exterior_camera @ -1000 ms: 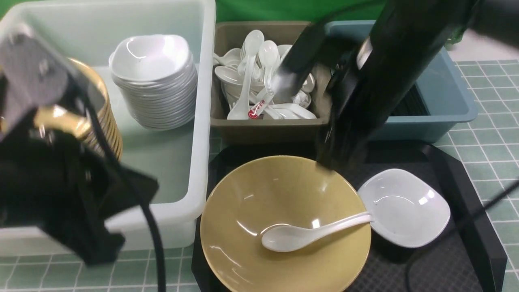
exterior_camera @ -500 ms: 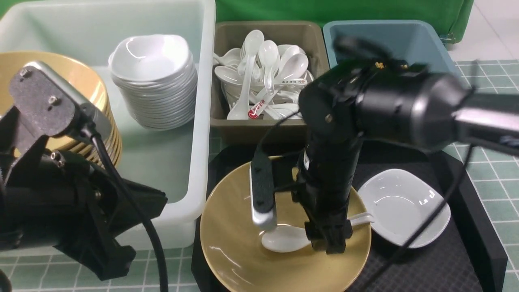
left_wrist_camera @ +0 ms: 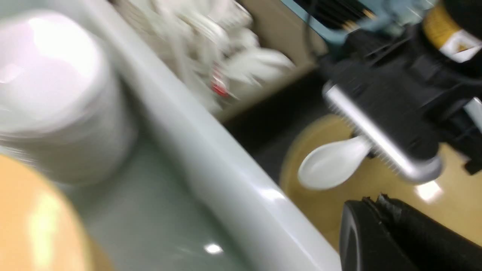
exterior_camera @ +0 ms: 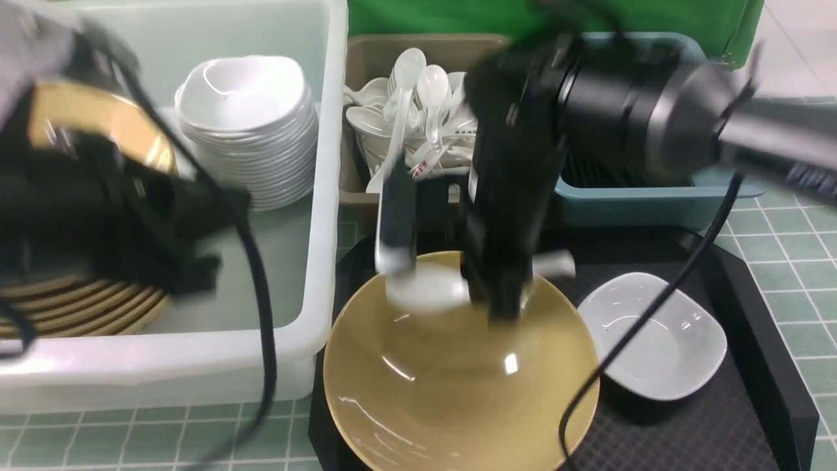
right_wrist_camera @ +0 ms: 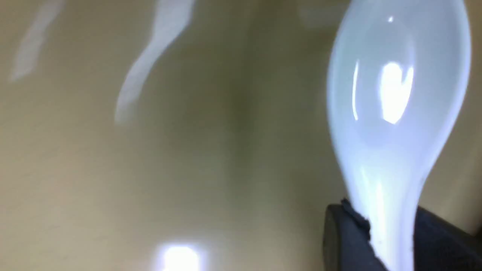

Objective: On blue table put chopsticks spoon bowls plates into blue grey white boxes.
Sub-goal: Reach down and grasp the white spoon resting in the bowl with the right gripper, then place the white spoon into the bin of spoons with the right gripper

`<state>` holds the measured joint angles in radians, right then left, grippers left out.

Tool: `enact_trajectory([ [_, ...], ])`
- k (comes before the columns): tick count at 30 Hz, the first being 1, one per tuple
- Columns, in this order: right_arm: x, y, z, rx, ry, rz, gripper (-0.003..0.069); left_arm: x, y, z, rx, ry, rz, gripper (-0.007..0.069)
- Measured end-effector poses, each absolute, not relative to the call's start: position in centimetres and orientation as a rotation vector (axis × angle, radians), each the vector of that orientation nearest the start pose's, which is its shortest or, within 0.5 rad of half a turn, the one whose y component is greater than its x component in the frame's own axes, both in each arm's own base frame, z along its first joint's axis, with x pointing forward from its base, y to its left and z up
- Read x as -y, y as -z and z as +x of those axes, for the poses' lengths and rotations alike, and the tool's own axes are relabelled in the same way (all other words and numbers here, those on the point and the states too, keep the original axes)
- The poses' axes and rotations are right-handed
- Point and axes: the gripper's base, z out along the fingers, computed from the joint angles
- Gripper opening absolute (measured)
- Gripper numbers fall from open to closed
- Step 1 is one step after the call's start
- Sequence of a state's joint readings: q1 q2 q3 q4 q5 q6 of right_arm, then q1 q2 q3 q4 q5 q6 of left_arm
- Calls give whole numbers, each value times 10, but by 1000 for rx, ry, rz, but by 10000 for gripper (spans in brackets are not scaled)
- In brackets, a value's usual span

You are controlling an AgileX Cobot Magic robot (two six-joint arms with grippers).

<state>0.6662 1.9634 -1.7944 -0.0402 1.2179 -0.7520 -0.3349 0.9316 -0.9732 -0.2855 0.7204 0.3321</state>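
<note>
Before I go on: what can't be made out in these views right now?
Front view: left pincer lost in motion blur; only its shut tips show, in the left wrist view.
Right wrist view: spoon handle's end hidden inside the right pincer gripping it.
Front view: chopsticks mostly behind the right arm, in the blue box; uncountable.
Front view: bowls in the white tub partly covered by the blurred left arm.

Glossy white spoon (left_wrist_camera: pixel 331 165), hollow upward and roughly level, in the air over a wide tan bowl (exterior_camera: pixel 458 379), handle pinched in right gripper (right_wrist_camera: pixel 391 233). More tan bowls (exterior_camera: pixel 85 304) stacked in white tub (exterior_camera: pixel 327 163), beside a stack of white plates (exterior_camera: pixel 245 124). One plate (exterior_camera: pixel 654 347) just right of the bowl. Black chopsticks (left_wrist_camera: pixel 324 9) lying in blue box (exterior_camera: pixel 654 203).
</note>
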Motion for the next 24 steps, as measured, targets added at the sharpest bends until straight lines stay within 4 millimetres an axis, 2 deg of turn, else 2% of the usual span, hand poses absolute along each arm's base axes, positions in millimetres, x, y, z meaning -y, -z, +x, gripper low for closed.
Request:
enact_trajectory([
  [2,-249,-303,349,-2169,79,-1704,209,70,-389,180,-2070,279,510,-13],
  [4,-239,-327,372,-2147,60,-1420,209,63,-391,198,-2107,242,414,-13],
  [5,-240,-331,376,-2138,49,-1365,209,63,-389,201,-2117,240,406,-13],
  [7,-232,-343,399,-2096,-2,-1091,209,62,-379,217,-2173,236,365,-13],
  [8,-229,-345,407,-2074,-16,-1021,209,63,-375,222,-2194,238,361,-13],
  [9,-226,-340,422,-2041,-35,-926,209,64,-368,228,-2223,246,360,-13],
  [12,-224,-320,444,-2019,-66,-818,240,70,-358,238,-2266,277,377,-13],
  [13,-225,-315,449,-2012,-81,-788,267,72,-356,239,-2268,283,399,-13],
  [14,-226,-305,456,-2012,-99,-747,325,75,-354,240,-2267,285,436,-13],
  [17,-228,-291,463,-2042,-134,-686,464,84,-353,238,-2252,300,527,-13],
  [19,-227,-291,461,-2096,-139,-681,566,92,-355,235,-2242,321,583,-3],
  [20,-225,-298,457,-2123,-134,-689,610,97,-357,234,-2242,332,625,8],
  [22,-222,-306,452,-2165,-121,-713,636,104,-359,234,-2258,350,669,29],
  [24,-213,-334,434,-2231,-78,-803,643,118,-365,240,-2304,384,756,96],
])
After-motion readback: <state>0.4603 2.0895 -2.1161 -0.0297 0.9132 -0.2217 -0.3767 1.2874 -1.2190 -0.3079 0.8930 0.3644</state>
